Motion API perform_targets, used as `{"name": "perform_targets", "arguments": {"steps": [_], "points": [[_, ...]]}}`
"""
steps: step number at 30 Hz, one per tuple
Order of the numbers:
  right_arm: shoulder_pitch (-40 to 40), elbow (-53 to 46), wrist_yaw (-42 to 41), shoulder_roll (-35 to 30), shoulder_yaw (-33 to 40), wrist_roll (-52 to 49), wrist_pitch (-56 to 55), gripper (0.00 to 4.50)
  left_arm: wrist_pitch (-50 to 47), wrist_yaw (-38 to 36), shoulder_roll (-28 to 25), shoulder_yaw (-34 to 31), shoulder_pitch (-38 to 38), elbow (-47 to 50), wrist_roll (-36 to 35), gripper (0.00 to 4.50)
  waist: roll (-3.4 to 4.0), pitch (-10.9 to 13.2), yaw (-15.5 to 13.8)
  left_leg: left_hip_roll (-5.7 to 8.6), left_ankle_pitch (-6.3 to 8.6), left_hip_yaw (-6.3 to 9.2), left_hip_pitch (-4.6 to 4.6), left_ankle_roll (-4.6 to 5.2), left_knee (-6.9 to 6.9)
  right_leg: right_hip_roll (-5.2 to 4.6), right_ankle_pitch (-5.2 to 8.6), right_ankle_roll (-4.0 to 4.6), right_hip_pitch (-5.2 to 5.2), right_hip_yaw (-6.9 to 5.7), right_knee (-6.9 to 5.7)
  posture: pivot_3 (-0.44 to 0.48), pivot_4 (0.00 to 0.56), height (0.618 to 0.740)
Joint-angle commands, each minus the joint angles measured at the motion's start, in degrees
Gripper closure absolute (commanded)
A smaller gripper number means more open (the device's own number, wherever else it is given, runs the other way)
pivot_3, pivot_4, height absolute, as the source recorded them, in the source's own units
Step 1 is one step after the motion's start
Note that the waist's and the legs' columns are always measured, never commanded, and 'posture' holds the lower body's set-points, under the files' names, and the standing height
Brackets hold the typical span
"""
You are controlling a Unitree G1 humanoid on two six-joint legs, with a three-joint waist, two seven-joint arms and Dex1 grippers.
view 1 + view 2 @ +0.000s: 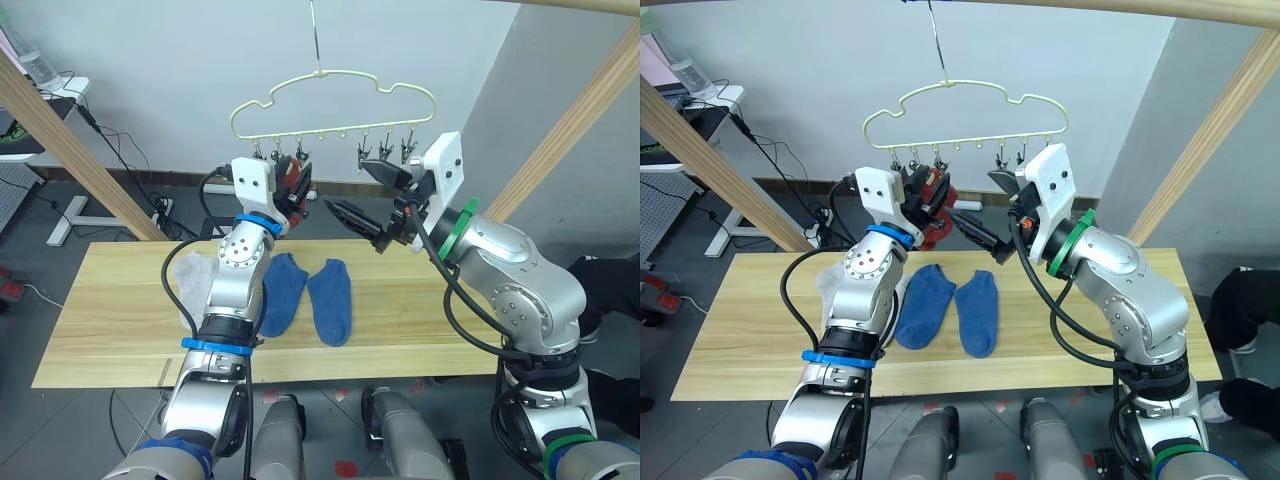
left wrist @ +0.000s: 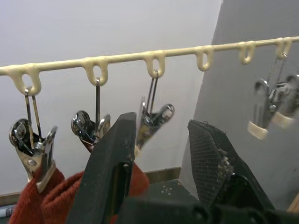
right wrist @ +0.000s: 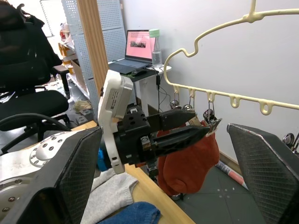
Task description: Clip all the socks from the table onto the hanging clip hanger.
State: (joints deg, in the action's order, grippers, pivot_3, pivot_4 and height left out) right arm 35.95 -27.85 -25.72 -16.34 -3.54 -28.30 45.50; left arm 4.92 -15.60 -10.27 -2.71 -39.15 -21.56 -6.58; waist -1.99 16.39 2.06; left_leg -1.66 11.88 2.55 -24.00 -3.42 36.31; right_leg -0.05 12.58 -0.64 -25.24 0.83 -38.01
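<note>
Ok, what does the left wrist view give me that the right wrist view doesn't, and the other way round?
Left wrist: a close look along the clip hanger bar, a silver clip biting the rust-red sock, and the left claw open just below the clips. Right wrist: that claw from the side, a grey sock and a blue sock lying on the table, and a laptop behind. Both: the clip hanger, its clips and the hanging rust-red sock.

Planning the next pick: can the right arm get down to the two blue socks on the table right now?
Probably yes: the right pincer is open, holds nothing, and the blue socks lie uncovered on the table below it.
</note>
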Motion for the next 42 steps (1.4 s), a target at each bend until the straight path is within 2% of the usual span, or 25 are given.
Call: {"name": "perform_targets", "arguments": {"steps": [1,16,42], "points": [[1.4,-2.5,0.4,0.1,0.7,-1.3,-0.2,0.00,2.9,0.4,0.0,-0.6,-2.6,-2.1,0.5,2.55,0.00,0.0,0.0,0.00,0.00,0.01,0.00,0.00,0.00,0.00,0.00,0.00,0.00,-0.01,-0.01,-0.092,0.240,0.740],[2.3,-2.7,1.5,0.2,0.7,-1.7,0.6,0.00,7.5,1.2,-0.1,-0.9,-7.1,-10.4,1.7,2.55,-0.01,0.0,0.7,0.00,0.00,0.01,-0.02,0.00,0.04,0.00,-0.01,-0.01,0.00,-0.02,-0.03,-0.104,0.241,0.740],[1.9,-3.1,2.3,-0.2,0.6,-2.1,0.7,0.00,11.0,1.2,-0.7,-1.7,-11.6,-17.8,1.8,2.55,0.00,0.0,1.2,0.00,0.00,0.00,-0.02,0.00,0.05,0.00,-0.01,-0.01,0.00,-0.01,-0.04,-0.116,0.241,0.740]]}}
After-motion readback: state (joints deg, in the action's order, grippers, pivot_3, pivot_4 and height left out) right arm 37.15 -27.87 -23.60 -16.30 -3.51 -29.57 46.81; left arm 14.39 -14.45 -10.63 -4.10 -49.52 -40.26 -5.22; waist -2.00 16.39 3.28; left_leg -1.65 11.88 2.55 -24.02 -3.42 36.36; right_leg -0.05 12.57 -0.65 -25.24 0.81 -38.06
